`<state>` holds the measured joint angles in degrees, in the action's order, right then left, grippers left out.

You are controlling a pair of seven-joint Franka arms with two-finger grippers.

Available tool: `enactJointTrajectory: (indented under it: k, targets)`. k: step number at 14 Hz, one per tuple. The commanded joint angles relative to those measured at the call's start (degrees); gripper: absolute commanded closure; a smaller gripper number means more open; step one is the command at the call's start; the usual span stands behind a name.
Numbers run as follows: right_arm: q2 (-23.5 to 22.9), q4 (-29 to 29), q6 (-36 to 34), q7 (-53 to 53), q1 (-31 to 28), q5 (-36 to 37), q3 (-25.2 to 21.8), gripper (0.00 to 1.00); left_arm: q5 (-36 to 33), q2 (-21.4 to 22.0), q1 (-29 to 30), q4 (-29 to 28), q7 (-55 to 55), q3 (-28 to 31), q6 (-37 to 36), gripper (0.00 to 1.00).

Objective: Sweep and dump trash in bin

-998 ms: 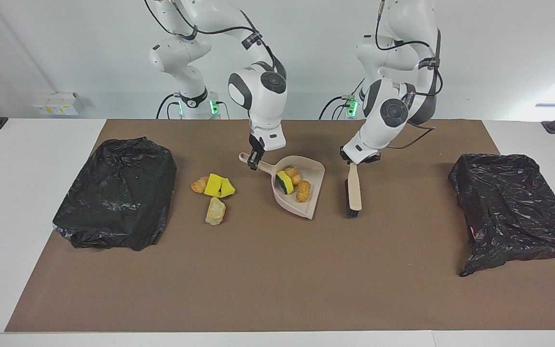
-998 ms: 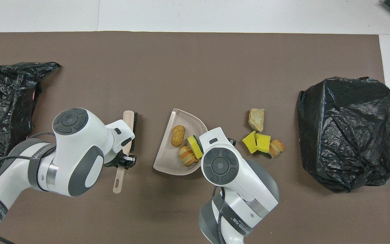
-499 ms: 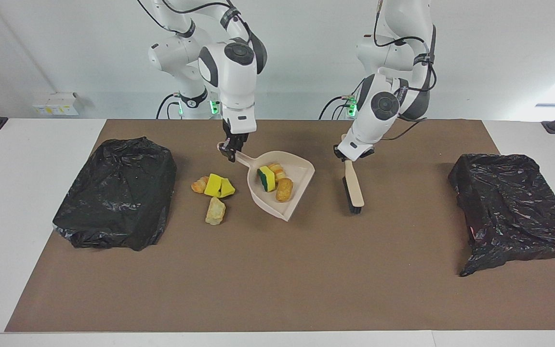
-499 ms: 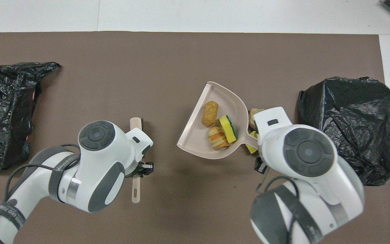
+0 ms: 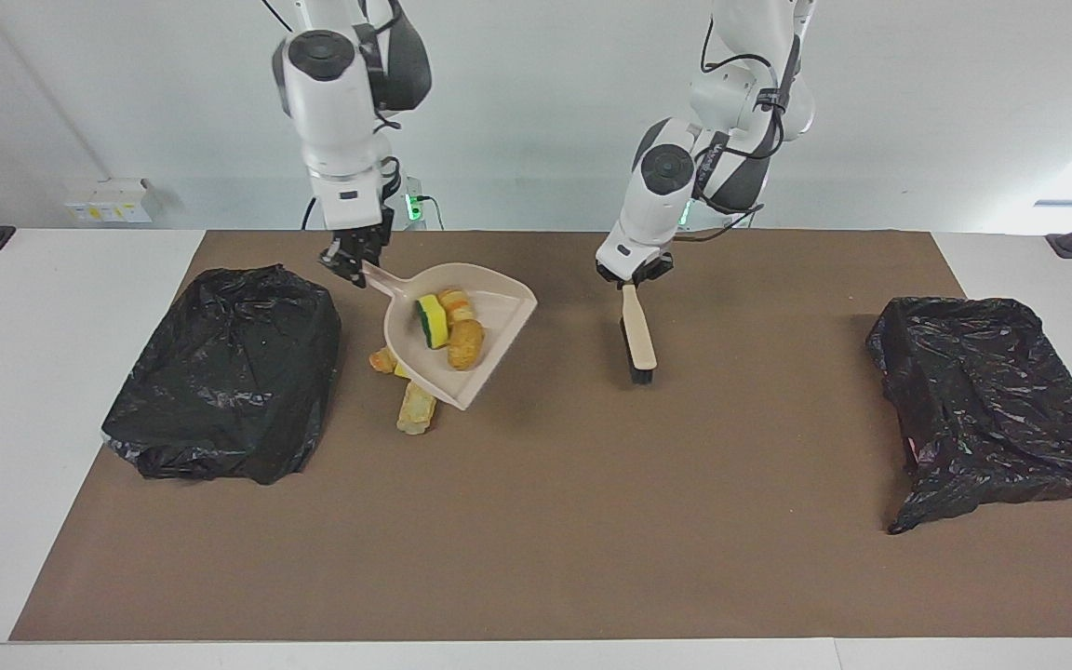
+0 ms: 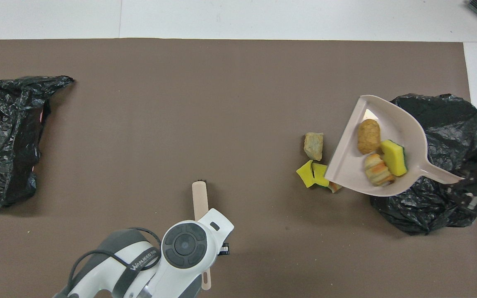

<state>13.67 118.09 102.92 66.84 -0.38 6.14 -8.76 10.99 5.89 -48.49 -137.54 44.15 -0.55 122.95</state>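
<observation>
Holding dustpan (image 5: 485,321) with three lumps (image 5: 448,328): right fingers (image 5: 355,258); left's grip brush (image 5: 637,340).

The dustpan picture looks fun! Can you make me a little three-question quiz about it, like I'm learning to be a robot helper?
1. True or false: the right gripper holds the dustpan up in the air.
2. How many pieces of trash ride in the dustpan? A) one B) three C) five
3. Fill in: the left gripper holds the ____ by its handle.

Key:
1. True. It grips the handle, and the pan hangs over the loose trash beside the bin.
2. B: a sponge and two bread chunks.
3. Brush.
</observation>
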Motion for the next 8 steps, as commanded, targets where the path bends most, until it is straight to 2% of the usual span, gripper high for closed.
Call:
enactJointTrajectory:
  k: [1,3,4,5,6,7,8]
  targets:
    - [-0.2,-0.8,0.0,5.9,-7.2,4.9,0.8,1.0,1.5,2.1,-4.0,-2.6,5.3,1.1,1.9,1.0]
    - [-0.2,-0.8,1.8,8.2,-10.2,9.1,0.8,1.0,1.7,1.7,-4.1,-2.4,5.2,1.0,2.0,1.0]
    - [-0.3,-0.8,3.0,9.4,-11.0,11.4,0.7,1.0,2.0,1.8,-4.1,-2.7,4.7,1.1,2.3,0.96]
    - [-0.6,-0.8,3.8,9.8,-11.1,14.7,0.8,1.0,2.0,1.9,-3.9,-2.9,4.5,1.1,2.3,0.74]
    - [-1.1,-0.8,4.6,10.8,-11.3,17.9,0.7,1.0,2.0,1.7,-3.5,-2.8,3.9,1.1,2.6,0.65]
    - [-1.5,-0.4,6.0,12.1,-11.9,20.0,0.7,1.0,2.0,1.5,-3.3,-2.7,3.2,1.2,2.9,0.27]
    - [-1.7,-0.1,7.2,12.8,-12.1,21.8,0.7,1.0,2.0,1.1,-2.8,-2.0,3.0,1.3,2.8,0.12]
